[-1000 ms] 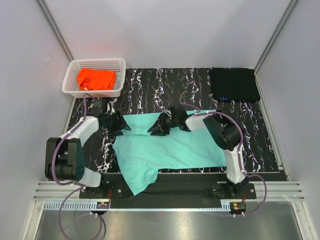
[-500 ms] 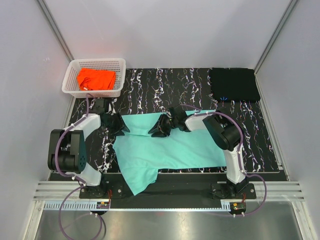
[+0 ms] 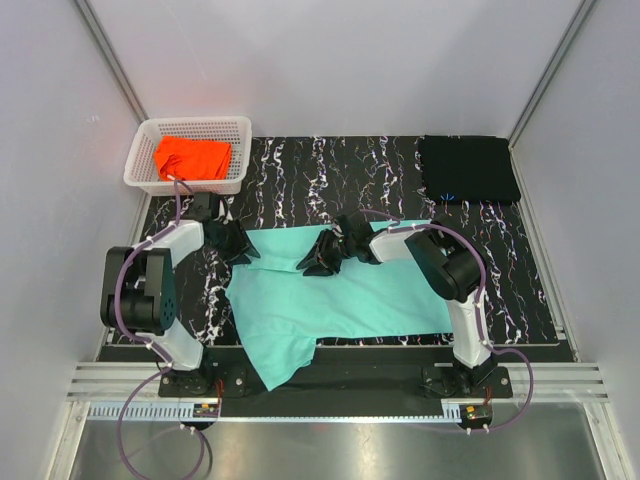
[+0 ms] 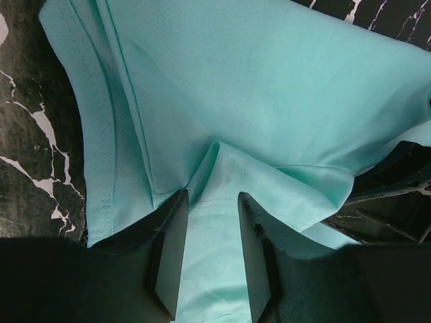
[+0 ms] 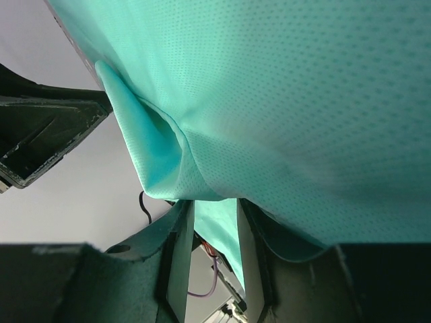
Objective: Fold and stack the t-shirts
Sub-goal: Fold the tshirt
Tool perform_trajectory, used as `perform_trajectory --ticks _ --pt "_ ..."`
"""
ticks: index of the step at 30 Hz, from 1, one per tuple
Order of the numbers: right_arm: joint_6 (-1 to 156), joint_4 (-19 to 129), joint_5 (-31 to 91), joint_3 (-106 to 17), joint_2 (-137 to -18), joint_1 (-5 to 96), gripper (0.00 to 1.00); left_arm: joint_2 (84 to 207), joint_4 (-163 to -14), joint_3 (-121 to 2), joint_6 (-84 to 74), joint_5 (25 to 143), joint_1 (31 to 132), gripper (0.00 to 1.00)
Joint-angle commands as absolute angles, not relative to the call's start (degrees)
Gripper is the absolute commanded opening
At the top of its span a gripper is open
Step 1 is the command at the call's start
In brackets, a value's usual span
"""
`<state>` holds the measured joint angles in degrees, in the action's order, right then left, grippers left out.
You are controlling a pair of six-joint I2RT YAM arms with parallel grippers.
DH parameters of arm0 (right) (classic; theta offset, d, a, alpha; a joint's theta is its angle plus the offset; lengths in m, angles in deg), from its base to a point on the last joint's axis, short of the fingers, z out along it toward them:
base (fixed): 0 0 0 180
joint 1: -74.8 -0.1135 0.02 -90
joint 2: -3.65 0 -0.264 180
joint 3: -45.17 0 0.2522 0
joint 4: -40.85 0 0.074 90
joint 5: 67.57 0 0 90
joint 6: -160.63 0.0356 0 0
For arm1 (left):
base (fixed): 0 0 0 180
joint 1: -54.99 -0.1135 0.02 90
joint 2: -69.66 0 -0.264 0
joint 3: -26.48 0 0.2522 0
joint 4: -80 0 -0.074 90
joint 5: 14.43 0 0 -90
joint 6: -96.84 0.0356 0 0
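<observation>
Once I clamp the mint-teal t-shirt [image 3: 340, 300] in left claw [image 4: 210, 202] and right claw [image 5: 213, 205], I should lift both evenly, cloth taut.

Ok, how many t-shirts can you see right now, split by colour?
Mint-teal t-shirt: 1, spread on the tabletop
Orange t-shirt: 1, in the white basket
Black t-shirt: 1, at the far right corner
Total: 3
</observation>
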<state>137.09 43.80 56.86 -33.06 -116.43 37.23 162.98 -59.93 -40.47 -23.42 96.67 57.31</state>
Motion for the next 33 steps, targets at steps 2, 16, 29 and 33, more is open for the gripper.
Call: perform_trajectory --ticks 2,16,29,33 --pt "135.76 43.98 56.97 -33.45 -115.53 36.39 0.4 163.18 -61.54 -42.31 -23.3 96.14 57.01 0.4" --pt "136.28 44.33 56.0 -33.98 -116.5 36.39 0.45 162.65 -62.24 -40.19 -24.01 98.77 57.1 0.27" --pt "135.58 44.86 54.95 -33.97 -115.88 36.3 0.43 160.89 -62.16 -43.71 -26.38 98.51 57.01 0.0" --pt "135.49 45.03 54.07 -35.64 -116.76 36.21 0.41 160.98 -62.16 -44.06 -26.56 97.81 56.92 0.0"
